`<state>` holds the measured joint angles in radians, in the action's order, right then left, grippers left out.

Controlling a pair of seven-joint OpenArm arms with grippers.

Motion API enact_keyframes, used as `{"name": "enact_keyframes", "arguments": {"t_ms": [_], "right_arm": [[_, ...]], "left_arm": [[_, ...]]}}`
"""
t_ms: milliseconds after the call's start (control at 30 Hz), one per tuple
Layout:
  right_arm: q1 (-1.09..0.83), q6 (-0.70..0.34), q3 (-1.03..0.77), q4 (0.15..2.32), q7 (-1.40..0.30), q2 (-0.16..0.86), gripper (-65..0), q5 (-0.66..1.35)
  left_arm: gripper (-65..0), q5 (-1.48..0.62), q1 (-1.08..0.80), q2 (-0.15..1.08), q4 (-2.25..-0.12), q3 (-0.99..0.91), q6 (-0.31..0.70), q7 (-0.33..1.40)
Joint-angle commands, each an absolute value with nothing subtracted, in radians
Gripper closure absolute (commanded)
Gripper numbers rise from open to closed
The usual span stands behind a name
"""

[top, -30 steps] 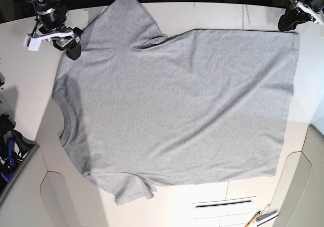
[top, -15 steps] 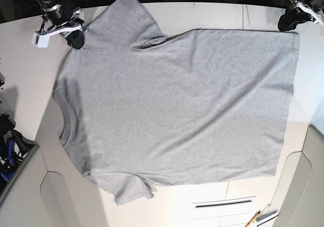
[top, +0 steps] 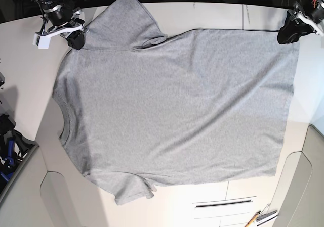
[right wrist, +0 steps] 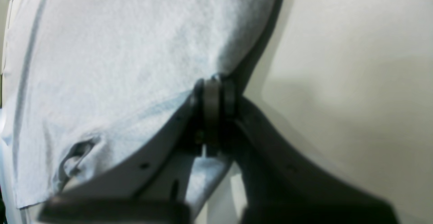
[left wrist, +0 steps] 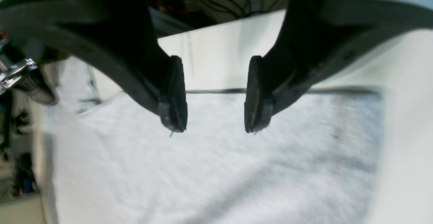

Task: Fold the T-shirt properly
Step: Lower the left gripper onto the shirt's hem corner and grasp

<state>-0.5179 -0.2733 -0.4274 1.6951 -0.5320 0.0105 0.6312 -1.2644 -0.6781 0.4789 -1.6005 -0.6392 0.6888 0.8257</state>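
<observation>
Wider now, the left tool [left wrist: 215, 129] stands parted over the far edge of the T-shirt [top: 172, 110]; the right tool [right wrist: 216, 85] pinches its other side. Spread across the table [top: 25, 80], the shirt's main folds seem still to come.

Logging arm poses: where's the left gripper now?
Left gripper: upper right of the base view, jaws apart over the grey T-shirt's top right corner.
</observation>
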Motion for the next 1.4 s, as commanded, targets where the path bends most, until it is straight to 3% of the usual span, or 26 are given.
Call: {"name": "enact_keyframes", "arguments": {"t_ms": [0,500,767,1367], "right_arm": [[-0.524,-0.277,-0.429,1.707,-0.532,0.014,0.0,0.625],[-0.524,-0.277,-0.429,1.707,-0.532,0.014,0.0,0.624],[-0.524,-0.276,-0.429,1.707,-0.532,0.014,0.0,0.624],[-0.524,-0.277,-0.429,1.707,-0.536,0.014,0.0,0.624]], "left_arm": [[-31.2,-1.265,-0.660,0.493,-1.596,-0.649,0.698,0.809],[-31.2,-1.172,-0.479,0.548,-1.205,-0.698,0.698,0.756],[-31.2,-1.174,-0.477,0.555,-1.203,-0.855,0.698,0.753],[-31.2,-1.114,-0.488,0.534,-1.108,-0.862,0.698,0.814]]}}
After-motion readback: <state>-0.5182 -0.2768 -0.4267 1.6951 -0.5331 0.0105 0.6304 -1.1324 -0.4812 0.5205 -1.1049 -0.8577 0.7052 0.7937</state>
